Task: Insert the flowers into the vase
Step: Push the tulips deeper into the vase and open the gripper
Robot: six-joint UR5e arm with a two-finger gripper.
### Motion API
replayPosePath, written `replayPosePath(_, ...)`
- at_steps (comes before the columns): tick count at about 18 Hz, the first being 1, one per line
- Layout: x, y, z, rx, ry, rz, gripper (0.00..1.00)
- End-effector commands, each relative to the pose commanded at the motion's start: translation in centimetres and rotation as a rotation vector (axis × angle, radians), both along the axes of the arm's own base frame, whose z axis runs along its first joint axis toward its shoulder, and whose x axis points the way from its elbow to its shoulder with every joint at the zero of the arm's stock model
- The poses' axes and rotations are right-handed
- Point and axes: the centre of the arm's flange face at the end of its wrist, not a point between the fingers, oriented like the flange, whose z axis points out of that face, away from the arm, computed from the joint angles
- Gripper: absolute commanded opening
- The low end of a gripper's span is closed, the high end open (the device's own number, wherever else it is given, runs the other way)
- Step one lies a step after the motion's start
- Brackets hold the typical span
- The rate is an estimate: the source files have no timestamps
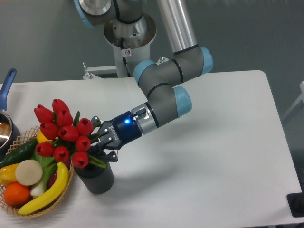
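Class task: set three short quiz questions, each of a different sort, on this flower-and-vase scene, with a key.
1. True or false: the end effector grips the bunch of red artificial tulips by the stems.
2. The short dark ribbed cylinder vase stands: A) inside the wicker basket of fruit; B) beside the basket, on the white table; C) at the table's far right.
3. Fill in: the blue-handled pot shows at the picture's ____ edge.

Key: 1 true; 2 B; 3 left.

Bright, even overhead light; soft shadows; sharp, slight grain.
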Motion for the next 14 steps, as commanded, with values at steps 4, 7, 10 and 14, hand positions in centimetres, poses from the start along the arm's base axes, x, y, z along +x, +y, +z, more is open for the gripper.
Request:
replayPosePath(4, -0.3, 0.0, -0.6, -0.006, -0.007, 0.003, 0.31)
replayPosePath(7, -0.6, -0.2, -0.9, -0.011, -0.009, 0.009, 0.42)
replayPosePath(10, -0.7, -0.5, -1.5, -0.02, -0.015, 0.014, 0.46)
replayPosePath(14, -0.9, -0.7, -1.6, -0.014, -0.007, 0.017, 0.54)
